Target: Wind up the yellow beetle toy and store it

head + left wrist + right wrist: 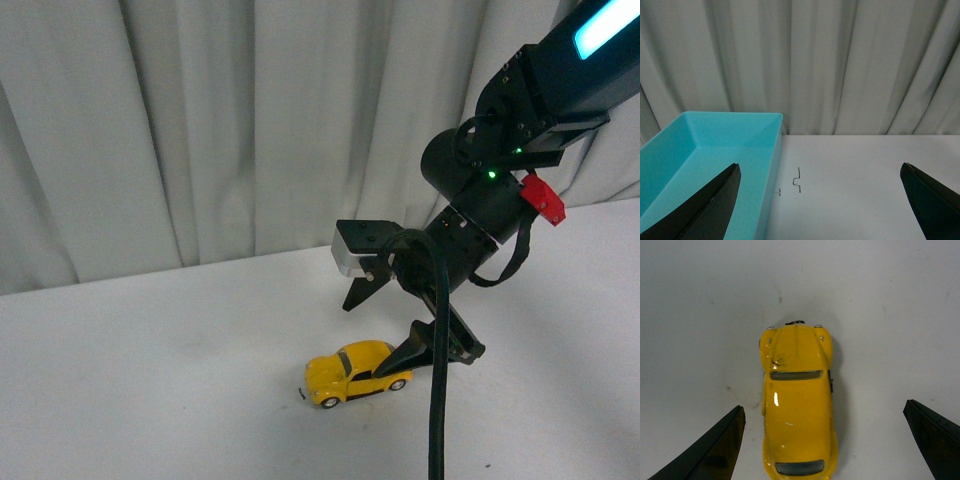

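Observation:
The yellow beetle toy (356, 373) stands on its wheels on the white table, nose toward the left. My right gripper (370, 338) hangs over its rear end, open, one finger behind the car and one on its near side. In the right wrist view the toy (797, 405) lies lengthwise between the two black fingers (715, 450) with wide gaps on both sides; the gripper (823, 407) touches nothing. My left gripper (820, 167) is open and empty above the table beside a teal bin (774, 150); it does not show in the front view.
The teal bin is open-topped and looks empty. Small black marks (797, 180) sit on the table next to its wall. A pale curtain (250, 120) closes off the back of the table. A black cable (437, 400) hangs from the right arm.

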Available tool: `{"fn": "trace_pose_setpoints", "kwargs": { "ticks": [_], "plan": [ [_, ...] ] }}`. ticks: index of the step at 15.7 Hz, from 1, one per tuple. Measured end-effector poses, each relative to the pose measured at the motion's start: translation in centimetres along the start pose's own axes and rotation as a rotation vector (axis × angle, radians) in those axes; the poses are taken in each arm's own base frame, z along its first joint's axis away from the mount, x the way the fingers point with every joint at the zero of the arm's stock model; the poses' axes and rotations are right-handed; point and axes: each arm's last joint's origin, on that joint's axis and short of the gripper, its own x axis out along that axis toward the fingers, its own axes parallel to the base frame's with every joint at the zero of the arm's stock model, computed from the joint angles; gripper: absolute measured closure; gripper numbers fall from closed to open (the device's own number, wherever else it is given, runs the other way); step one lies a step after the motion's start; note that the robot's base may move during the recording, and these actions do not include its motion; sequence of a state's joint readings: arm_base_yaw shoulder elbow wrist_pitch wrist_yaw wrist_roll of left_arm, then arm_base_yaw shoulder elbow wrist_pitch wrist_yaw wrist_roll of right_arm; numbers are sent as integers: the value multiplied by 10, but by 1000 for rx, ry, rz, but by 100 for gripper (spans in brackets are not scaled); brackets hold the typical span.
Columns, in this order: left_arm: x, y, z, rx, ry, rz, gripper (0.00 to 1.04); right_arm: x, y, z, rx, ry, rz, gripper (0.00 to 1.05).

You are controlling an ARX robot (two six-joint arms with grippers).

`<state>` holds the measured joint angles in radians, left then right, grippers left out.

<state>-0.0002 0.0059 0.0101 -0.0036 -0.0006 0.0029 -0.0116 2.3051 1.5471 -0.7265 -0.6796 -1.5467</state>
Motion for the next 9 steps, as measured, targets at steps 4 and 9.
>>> {"fn": "trace_pose_setpoints", "kwargs": {
  "ticks": [4,9],
  "plan": [
    [0,0,0,0,0,0,7,19,9,2,47,9,7,7],
    [0,0,0,0,0,0,7,27,15,0,98,36,14,7]
  ]
}}
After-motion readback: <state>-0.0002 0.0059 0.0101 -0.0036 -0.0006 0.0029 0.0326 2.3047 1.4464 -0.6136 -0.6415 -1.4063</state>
